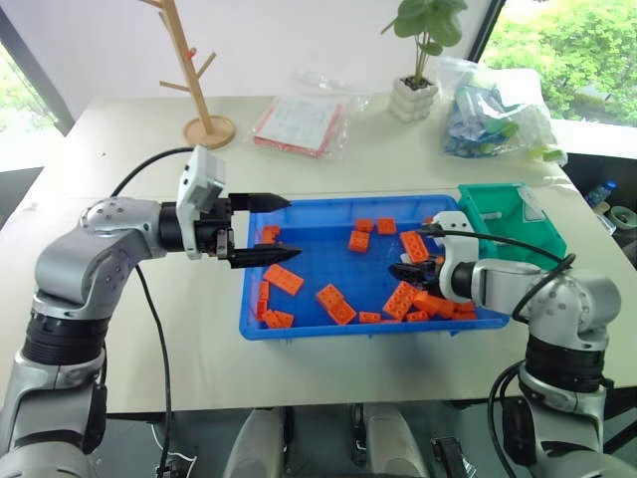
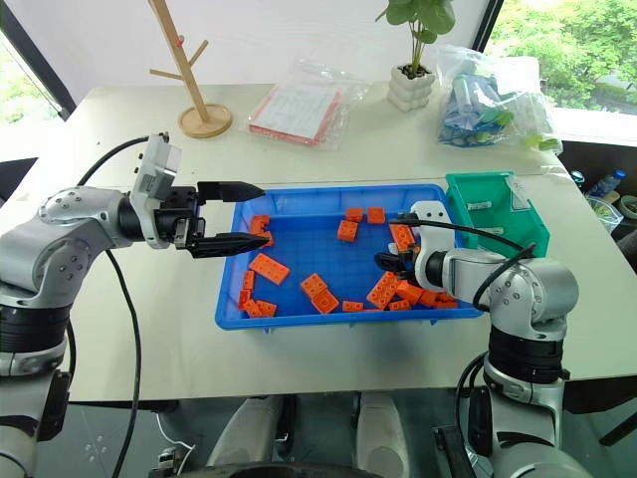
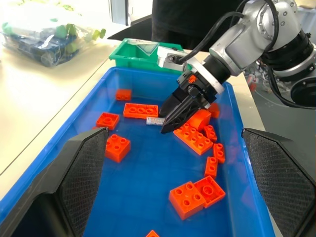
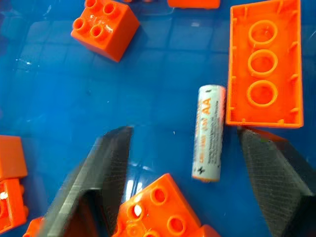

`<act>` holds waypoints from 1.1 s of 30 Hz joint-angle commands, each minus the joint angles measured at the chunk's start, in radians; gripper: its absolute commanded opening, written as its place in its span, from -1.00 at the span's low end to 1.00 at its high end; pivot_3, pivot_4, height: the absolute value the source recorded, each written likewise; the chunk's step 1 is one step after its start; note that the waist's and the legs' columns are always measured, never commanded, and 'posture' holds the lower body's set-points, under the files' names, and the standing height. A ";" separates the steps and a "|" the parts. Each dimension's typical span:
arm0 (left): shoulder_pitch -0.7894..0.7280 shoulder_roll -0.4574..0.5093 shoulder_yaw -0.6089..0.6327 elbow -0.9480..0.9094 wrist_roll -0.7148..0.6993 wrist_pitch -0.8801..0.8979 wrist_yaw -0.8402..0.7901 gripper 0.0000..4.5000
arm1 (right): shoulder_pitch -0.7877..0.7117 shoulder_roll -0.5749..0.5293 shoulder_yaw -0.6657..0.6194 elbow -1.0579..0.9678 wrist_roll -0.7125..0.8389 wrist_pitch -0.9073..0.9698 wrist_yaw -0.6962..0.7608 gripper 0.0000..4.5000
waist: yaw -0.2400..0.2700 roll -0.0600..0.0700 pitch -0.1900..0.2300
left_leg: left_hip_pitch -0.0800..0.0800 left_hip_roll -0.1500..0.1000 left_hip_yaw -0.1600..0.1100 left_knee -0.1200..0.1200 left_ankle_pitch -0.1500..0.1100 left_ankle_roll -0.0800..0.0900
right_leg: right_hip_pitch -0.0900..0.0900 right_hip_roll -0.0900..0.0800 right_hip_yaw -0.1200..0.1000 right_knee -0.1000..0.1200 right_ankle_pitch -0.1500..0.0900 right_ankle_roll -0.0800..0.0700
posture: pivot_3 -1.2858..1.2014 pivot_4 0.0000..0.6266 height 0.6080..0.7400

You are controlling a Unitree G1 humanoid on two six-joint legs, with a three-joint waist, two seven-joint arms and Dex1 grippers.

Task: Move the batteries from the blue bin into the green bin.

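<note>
Batteries are the target, and the step in hand looks like the pick of one of them from the blue bin (image 1: 299, 329).

Head views: the right hand (image 1: 406, 271) is lowered into the bin near its right end, among orange bricks (image 1: 283, 279). The left hand (image 1: 271, 228) hangs over the bin's left rim, fingers apart, grasping nothing. The green bin (image 1: 498, 204) stands just beside the blue bin's far right corner. A wooden stand (image 1: 189, 70), a potted plant (image 1: 423, 60) and two bags (image 1: 299, 121) lie along the surface's far edge, well apart from the work.

Left wrist view: the right hand's tips point down at a small pale battery (image 3: 155, 121) lying on the bin floor beside a flat brick (image 3: 140, 110).

Right wrist view: the battery (image 4: 208, 132) lies flat between the two spread fingers (image 4: 106, 163), not yet touched; the hand is released. A long upturned brick (image 4: 265, 64) touches its far end, and another brick (image 4: 158, 207) sits between the fingers, near its other end.

Next, the hand probably needs to sink, close across the battery and lift clear. The crowding bricks may get caught or nudged; the cylinder could roll.
</note>
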 commanded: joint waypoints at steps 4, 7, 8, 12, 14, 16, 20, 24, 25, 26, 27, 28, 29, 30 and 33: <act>-0.011 0.007 0.037 -0.026 -0.012 -0.016 0.007 1.00 | 0.000 0.003 0.021 -0.021 -0.025 0.016 0.047 -0.99 | -0.001 0.000 0.000 | 0.000 0.000 0.000 0.000 0.000 0.000 | 0.000 0.000 0.000 0.000 0.000 0.000 | 0.03 -0.52 0.28; -0.012 0.005 0.035 -0.027 -0.013 -0.014 0.010 1.00 | -0.009 -0.020 0.009 -0.035 -0.004 0.017 0.066 -0.98 | -0.001 0.000 0.000 | 0.000 0.000 0.000 0.000 0.000 0.000 | 0.000 0.000 0.000 0.000 0.000 0.000 | 0.03 -0.52 0.28; -0.012 0.004 0.034 -0.027 -0.013 -0.014 0.011 1.00 | -0.019 -0.035 0.001 -0.043 0.013 0.017 0.076 -0.98 | -0.001 0.000 0.000 | 0.000 0.000 0.000 0.000 0.000 0.000 | 0.000 0.000 0.000 0.000 0.000 0.000 | 0.03 -0.52 0.28; -0.017 -0.002 0.026 -0.023 -0.011 -0.016 0.011 1.00 | -0.154 -0.130 -0.095 -0.012 0.084 0.017 0.109 -0.98 | -0.001 0.001 0.001 | 0.000 0.000 0.000 0.000 0.000 0.000 | 0.000 0.000 0.000 0.000 0.000 0.000 | 0.03 -0.52 0.28; -0.019 -0.005 0.023 -0.019 -0.008 -0.019 0.008 1.00 | -0.246 -0.209 -0.145 0.050 0.084 0.017 0.121 -0.98 | -0.001 0.001 0.001 | 0.000 0.000 0.001 0.000 0.000 0.000 | -0.001 0.000 0.000 0.000 0.000 0.000 | 0.03 -0.52 0.28; -0.019 -0.007 0.021 -0.015 -0.006 -0.022 0.004 1.00 | -0.318 -0.296 -0.169 0.115 0.055 0.017 0.136 -0.98 | 0.003 0.001 0.001 | 0.000 0.000 0.000 0.000 0.000 0.000 | -0.001 0.000 0.000 0.000 0.000 0.000 | 0.03 -0.52 0.28; -0.024 -0.011 0.013 -0.001 0.000 -0.030 -0.008 1.00 | -0.361 -0.482 -0.157 0.251 -0.019 -0.058 0.196 -0.98 | 0.012 0.000 0.000 | -0.002 0.000 0.001 -0.002 0.000 0.000 | 0.000 0.000 -0.002 -0.002 0.000 0.000 | 0.03 -0.52 0.28; -0.041 -0.021 0.001 0.022 0.009 -0.042 -0.018 1.00 | -0.301 -0.523 -0.161 0.317 -0.063 -0.106 0.220 -0.98 | 0.004 0.000 0.000 | -0.002 0.000 0.004 -0.001 0.000 0.000 | 0.000 -0.001 -0.001 -0.004 0.000 0.000 | 0.03 -0.52 0.28; -0.046 -0.024 -0.001 0.028 0.012 -0.044 -0.020 1.00 | -0.275 -0.522 -0.157 0.313 -0.069 -0.114 0.227 -0.98 | 0.003 0.000 0.000 | -0.002 0.000 0.004 -0.001 0.000 0.000 | 0.000 -0.001 -0.001 -0.004 0.000 0.000 | 0.03 -0.52 0.28; -0.052 -0.028 -0.004 0.029 0.014 -0.044 -0.020 1.00 | -0.234 -0.525 -0.145 0.301 -0.081 -0.131 0.234 -0.76 | 0.002 0.000 0.000 | -0.001 0.000 0.004 -0.001 0.000 0.000 | 0.000 -0.001 -0.001 -0.004 0.000 0.000 | 0.03 -0.52 0.28; -0.057 -0.031 -0.005 0.032 0.015 -0.043 -0.022 1.00 | -0.207 -0.522 -0.140 0.294 -0.092 -0.144 0.234 -0.52 | 0.002 0.000 0.000 | -0.001 0.000 0.004 -0.001 0.000 0.000 | 0.000 -0.001 -0.001 -0.004 0.000 0.000 | 0.03 -0.52 0.28; -0.059 -0.032 -0.005 0.034 0.016 -0.042 -0.023 1.00 | -0.192 -0.520 -0.138 0.291 -0.099 -0.152 0.234 -0.33 | 0.001 0.000 0.000 | -0.001 0.000 0.004 -0.001 0.000 0.000 | 0.000 -0.001 -0.001 -0.003 0.000 0.000 | 0.03 -0.52 0.28; -0.062 -0.033 -0.005 0.035 0.017 -0.041 -0.025 1.00 | -0.178 -0.515 -0.141 0.292 -0.108 -0.160 0.232 -0.10 | 0.000 0.001 0.001 | -0.001 0.000 0.004 -0.001 0.000 0.000 | 0.000 -0.001 -0.001 -0.003 0.000 0.000 | 0.03 -0.52 0.28; -0.063 -0.033 -0.005 0.036 0.017 -0.040 -0.027 1.00 | -0.165 -0.517 -0.144 0.292 -0.113 -0.171 0.238 0.10 | -0.001 0.001 0.001 | -0.001 0.000 0.004 -0.001 0.000 0.000 | -0.001 -0.001 0.000 -0.002 0.000 0.000 | 0.03 -0.52 0.28; -0.066 -0.034 -0.004 0.038 0.020 -0.038 -0.032 1.00 | -0.138 -0.536 -0.152 0.278 -0.106 -0.198 0.284 0.76 | 0.000 0.001 0.001 | -0.001 0.000 0.004 -0.001 0.000 0.000 | -0.001 -0.001 0.000 -0.002 0.000 0.000 | 0.03 -0.52 0.28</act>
